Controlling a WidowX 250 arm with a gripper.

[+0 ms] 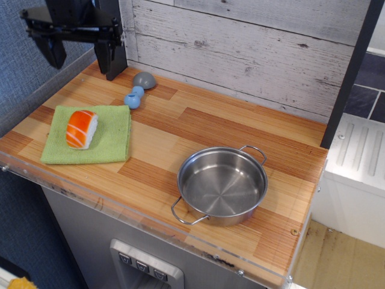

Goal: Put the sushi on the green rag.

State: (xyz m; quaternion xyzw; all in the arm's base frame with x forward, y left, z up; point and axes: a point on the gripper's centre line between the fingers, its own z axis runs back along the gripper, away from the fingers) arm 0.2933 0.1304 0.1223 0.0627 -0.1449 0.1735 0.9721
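The sushi (81,129), orange with thin white stripes over a white base, lies on the light-green rag (108,141) at the left front of the wooden counter. My black gripper (79,55) hangs high above the counter's back left corner, well above and behind the sushi. Its two fingers are spread wide apart and hold nothing.
A steel pot (222,184) with two handles stands at the front centre-right. A blue-grey dumbbell-shaped toy (134,97) and a grey dome-shaped piece (144,79) lie near the back wall. A dark post (112,42) stands behind the gripper. The counter's edge runs along the front.
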